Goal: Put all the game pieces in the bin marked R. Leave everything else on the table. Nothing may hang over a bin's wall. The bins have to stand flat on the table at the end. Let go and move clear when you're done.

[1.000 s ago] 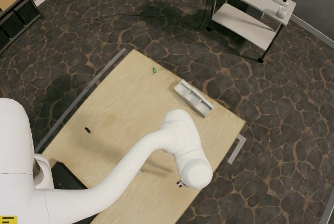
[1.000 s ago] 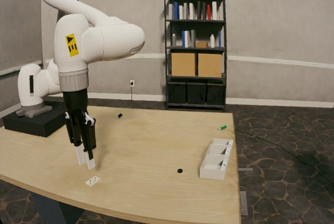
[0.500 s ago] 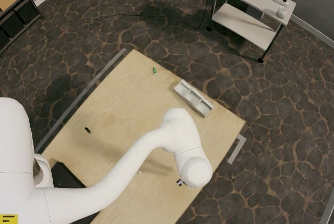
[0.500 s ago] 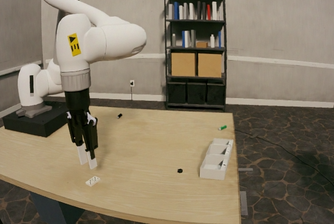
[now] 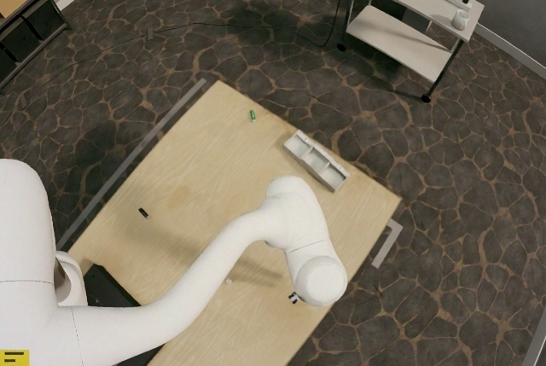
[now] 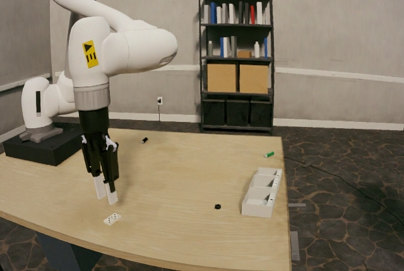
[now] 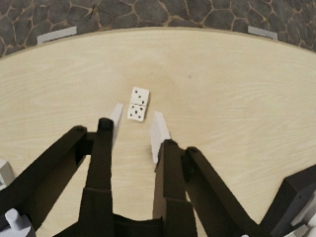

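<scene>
The arm's gripper [image 6: 105,194] hangs just above a white domino [image 6: 112,218] lying flat near the front edge of the wooden table [image 6: 182,170], its two white-tipped fingers set a narrow gap apart with nothing between them. Well away from the domino, the white three-compartment bin [image 6: 262,191] stands along the table's right edge, with a small black ring [image 6: 217,206] just beside it and a green marker [image 6: 268,154] behind it.
</scene>
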You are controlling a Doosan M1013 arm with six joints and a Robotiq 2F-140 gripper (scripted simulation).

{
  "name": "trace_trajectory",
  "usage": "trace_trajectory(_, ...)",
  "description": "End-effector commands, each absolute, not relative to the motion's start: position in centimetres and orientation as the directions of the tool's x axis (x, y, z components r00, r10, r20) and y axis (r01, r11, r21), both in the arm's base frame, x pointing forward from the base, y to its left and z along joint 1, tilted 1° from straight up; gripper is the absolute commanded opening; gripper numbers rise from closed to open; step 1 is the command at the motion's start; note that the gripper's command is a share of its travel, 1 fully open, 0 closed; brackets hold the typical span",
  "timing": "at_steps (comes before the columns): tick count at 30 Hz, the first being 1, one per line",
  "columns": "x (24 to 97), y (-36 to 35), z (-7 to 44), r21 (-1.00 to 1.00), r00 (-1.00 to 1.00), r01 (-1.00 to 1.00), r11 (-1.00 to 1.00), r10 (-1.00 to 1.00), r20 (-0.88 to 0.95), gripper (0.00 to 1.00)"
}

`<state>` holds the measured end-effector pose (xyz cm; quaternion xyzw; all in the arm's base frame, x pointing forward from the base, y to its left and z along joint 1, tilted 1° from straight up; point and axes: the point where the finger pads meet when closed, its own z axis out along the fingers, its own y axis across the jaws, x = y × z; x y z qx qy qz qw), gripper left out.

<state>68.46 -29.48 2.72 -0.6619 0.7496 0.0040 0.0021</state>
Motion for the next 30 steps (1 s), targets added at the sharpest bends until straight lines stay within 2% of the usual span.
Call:
trace_trajectory(1,68.5,-29.5,2.8,0.002,-0.124,-0.992,0.124,-0.992,-0.008,0.32)
trace_trajectory(12,68.5,-29.5,2.8,0.002,-0.124,-0.992,0.124,-0.992,-0.008,0.32)
trace_trajectory(30,68.5,-29.4,-2.7,0.002,-0.124,-0.992,0.124,-0.992,-0.008,0.32)
